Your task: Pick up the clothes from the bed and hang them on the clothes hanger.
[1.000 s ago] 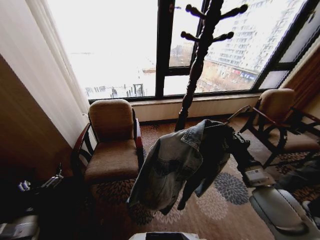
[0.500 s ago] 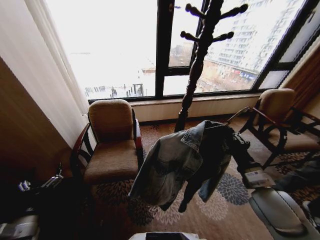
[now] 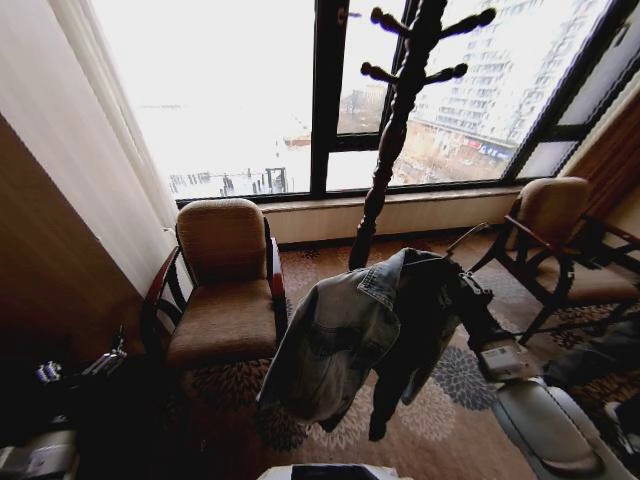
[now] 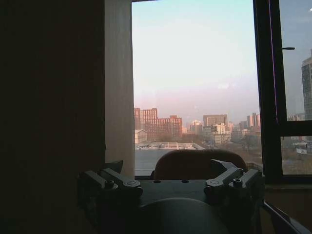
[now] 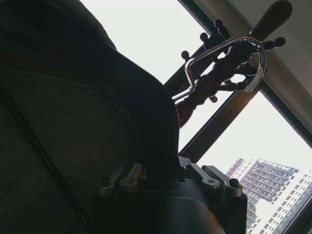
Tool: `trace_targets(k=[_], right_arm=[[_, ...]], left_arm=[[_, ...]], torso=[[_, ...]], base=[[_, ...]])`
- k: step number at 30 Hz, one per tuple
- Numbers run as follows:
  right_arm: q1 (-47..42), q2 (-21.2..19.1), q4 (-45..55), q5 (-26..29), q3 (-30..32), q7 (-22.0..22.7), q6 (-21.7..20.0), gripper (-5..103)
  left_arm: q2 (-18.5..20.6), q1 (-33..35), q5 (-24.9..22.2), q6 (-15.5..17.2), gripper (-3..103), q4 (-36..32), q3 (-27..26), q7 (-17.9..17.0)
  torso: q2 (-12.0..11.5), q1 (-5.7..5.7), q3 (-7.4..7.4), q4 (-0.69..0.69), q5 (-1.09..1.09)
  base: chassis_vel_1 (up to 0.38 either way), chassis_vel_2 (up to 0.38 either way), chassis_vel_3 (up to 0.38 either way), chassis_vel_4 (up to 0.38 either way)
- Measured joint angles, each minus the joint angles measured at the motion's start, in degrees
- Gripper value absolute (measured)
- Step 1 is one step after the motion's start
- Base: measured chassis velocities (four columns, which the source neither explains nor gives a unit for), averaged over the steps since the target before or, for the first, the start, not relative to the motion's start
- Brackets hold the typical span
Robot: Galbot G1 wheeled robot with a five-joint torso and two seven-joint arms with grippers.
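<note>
While the faded light blue denim jacket hangs in mid-air at the centre of the head view, above the patterned carpet, the right hand grips it from the right, near the dark wooden coat stand. A brown armchair stands to the left. In the left wrist view the left hand is released, its fingers spread, facing the window. In the right wrist view the right hand clenches the jacket's dark fabric, the hanger's silver metal hook rising before the stand's pegs.
</note>
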Motion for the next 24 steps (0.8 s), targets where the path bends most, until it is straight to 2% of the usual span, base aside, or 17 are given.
trace_targets(k=[8, 17, 24], right_arm=[[0.00, -0.14, -0.13, -0.17, -0.03, -0.08, 0.13, 27], [-0.11, -0.13, -0.13, -0.17, 0.12, -0.24, 0.23, 27], [-0.15, -0.14, -0.09, -0.15, 0.24, -0.33, 0.28, 27]], left_arm=[[0.00, 0.00, 0.00, 0.00, 100, 0.00, 0.00, 0.00], [0.00, 0.00, 0.00, 0.00, 100, 0.00, 0.00, 0.00], [0.00, 0.00, 0.00, 0.00, 100, 0.00, 0.00, 0.00]], torso=[[0.00, 0.00, 0.00, 0.00, -0.01], [-0.01, 0.01, 0.01, 0.00, 0.04], [0.00, 0.00, 0.01, -0.01, 0.00]], base=[[-0.062, -0.044, 0.055, 0.036], [-0.140, -0.129, 0.134, 0.136], [-0.095, -0.094, 0.077, 0.097]])
